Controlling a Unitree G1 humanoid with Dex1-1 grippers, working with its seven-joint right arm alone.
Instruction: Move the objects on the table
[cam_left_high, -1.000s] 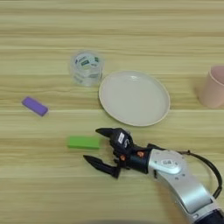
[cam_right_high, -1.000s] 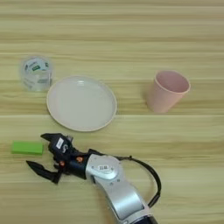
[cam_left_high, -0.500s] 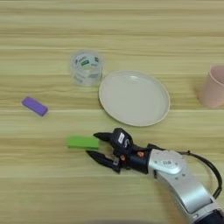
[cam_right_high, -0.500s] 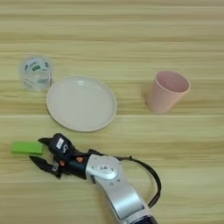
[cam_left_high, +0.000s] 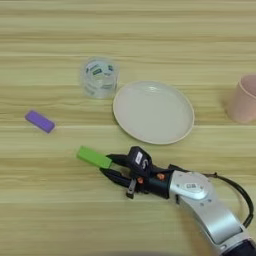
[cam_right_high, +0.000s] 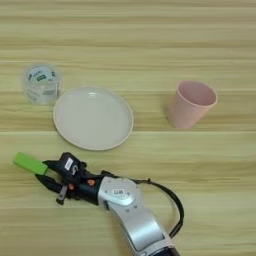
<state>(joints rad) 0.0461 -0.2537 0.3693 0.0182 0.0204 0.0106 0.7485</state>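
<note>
Gripper (cam_left_high: 111, 165) in the same place over the table (cam_left_high: 150, 45) as a second ago, fingertips reaching the near end of the green block (cam_left_high: 94, 157). Finger spread reduced from wide to narrow over that second: upper finger at the block's right end, lower finger just below and slightly behind it. Near end of the block pinched between the fingers, block lying flat on the wood but turned to a slant compared with before. Silver forearm (cam_left_high: 207, 210) entering from the lower right corner, cable looped beside it. Remaining items unchanged: cream plate (cam_left_high: 153, 112) at centre, clear tape roll (cam_left_high: 99, 76) just beyond the plate's upper left edge, purple block (cam_left_high: 39, 121) well apart at the left, pink cup (cam_right_high: 191, 104) upright to the right of the plate. Meaning for the task, as a judgement: approach and closing phases complete, green block selected as the item to move. Grasp point at the extreme end of the block, so rotation or slip out of the fingers possible on lifting. Destination not indicated; plate nearest as a candidate.
</note>
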